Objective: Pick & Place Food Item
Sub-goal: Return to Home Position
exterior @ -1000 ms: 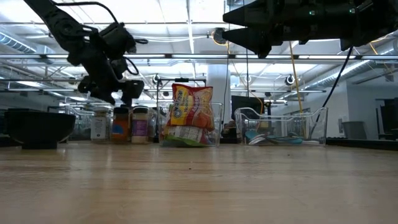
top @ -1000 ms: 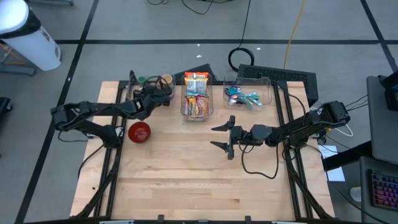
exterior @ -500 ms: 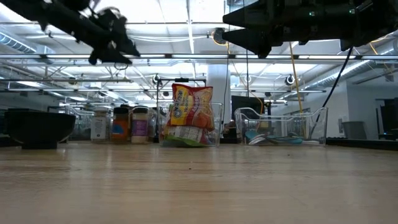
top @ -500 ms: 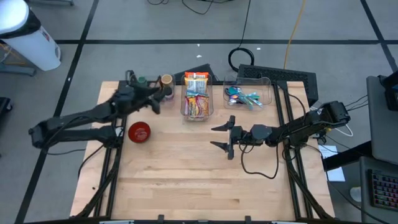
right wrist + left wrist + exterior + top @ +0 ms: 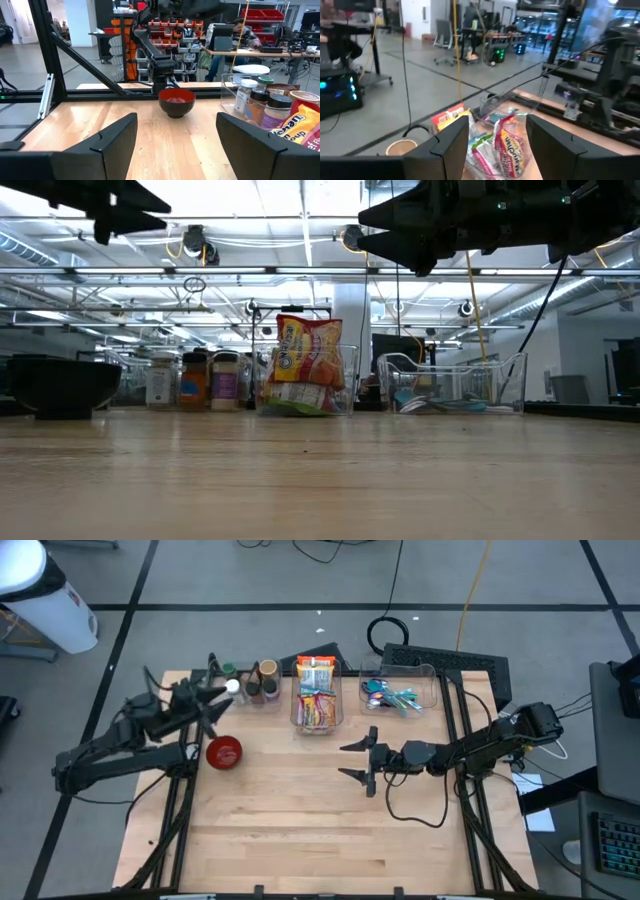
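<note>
Several snack packets stand in a clear bin (image 5: 317, 700) at the table's far middle; the orange packet (image 5: 308, 350) rises above the bin's rim, also in the left wrist view (image 5: 510, 142). A red bowl (image 5: 224, 751) sits on the table's left part. My left gripper (image 5: 212, 710) hangs high over the far left corner area, level, open, with nothing between its fingers (image 5: 452, 145). My right gripper (image 5: 360, 755) hovers open over the table's middle, pointing toward the bowl (image 5: 176, 100), holding nothing.
Several spice jars (image 5: 250, 680) stand in a row left of the snack bin. A clear bin of utensils (image 5: 400, 695) stands to its right. Black frame rails (image 5: 175, 800) run along both table sides. Bare wood lies along the near half.
My left gripper has drawn back from the spice jars toward the table's left edge and risen, tipping up from a downward slant to level. The jars it stood over now show fully. My right arm has kept still.
</note>
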You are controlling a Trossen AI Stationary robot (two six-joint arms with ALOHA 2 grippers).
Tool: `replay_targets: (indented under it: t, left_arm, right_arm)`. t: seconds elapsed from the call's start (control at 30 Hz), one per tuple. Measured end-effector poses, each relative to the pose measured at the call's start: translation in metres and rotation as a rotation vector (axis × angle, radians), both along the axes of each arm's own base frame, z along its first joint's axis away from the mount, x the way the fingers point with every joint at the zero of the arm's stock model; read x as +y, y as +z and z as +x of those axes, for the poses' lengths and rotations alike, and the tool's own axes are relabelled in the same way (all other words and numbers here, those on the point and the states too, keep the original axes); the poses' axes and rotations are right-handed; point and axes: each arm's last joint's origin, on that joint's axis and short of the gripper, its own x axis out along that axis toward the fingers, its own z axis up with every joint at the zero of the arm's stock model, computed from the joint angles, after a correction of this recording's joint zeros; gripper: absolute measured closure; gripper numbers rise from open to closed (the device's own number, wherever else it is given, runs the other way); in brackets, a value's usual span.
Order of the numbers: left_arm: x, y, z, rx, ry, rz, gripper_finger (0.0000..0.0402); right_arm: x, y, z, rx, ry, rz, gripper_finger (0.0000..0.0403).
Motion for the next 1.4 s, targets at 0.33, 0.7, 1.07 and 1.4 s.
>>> replay_targets:
  t: [0.33,0.7,1.07,1.4]
  left_arm:
    - [-0.020,0.006,-0.027,-0.078,-0.227,0.124,0.0198]
    - [-0.020,-0.046,-0.024,-0.169,-0.237,0.130,0.0201]
    - [-0.016,-0.078,-0.008,-0.166,-0.259,0.124,0.0201]
    - [-0.013,-0.113,0.003,-0.104,-0.265,0.069,0.0201]
  right_arm:
    - [0.000,0.000,0.000,0.000,-0.001,0.000,0.0140]
    - [0.000,-0.001,0.000,0.006,-0.002,-0.001,0.0140]
    - [-0.002,-0.002,0.000,0.023,-0.005,0.000,0.0140]
    - [-0.001,-0.002,0.000,0.022,0.000,0.000,0.0142]
